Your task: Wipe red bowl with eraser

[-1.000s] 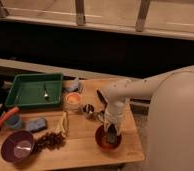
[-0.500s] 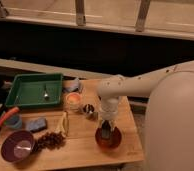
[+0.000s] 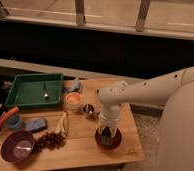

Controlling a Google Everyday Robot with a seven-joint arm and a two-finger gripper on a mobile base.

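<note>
Now; gripper (image 3: pixel 106 134) down inside red bowl (image 3: pixel 108 139); fingers' state cannot tell; green tray (image 3: pixel 34 90) holds spoon (image 3: pixel 46 92)

Dim, warm indoor light from above; soft blur throughout; white two-finger gripper (image 3: pixel 108 131) low over round orange-red bowl (image 3: pixel 108 139), in shadow; faint glare inside purple bowl (image 3: pixel 17 146).

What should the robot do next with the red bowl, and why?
Probably a small sideways rub inside the bowl. The gripper hangs straight down into the red bowl, with something dark, likely the eraser, at its tip against the bowl's inside. It looks already in place, so a short wiping stroke seems the next move.
</note>
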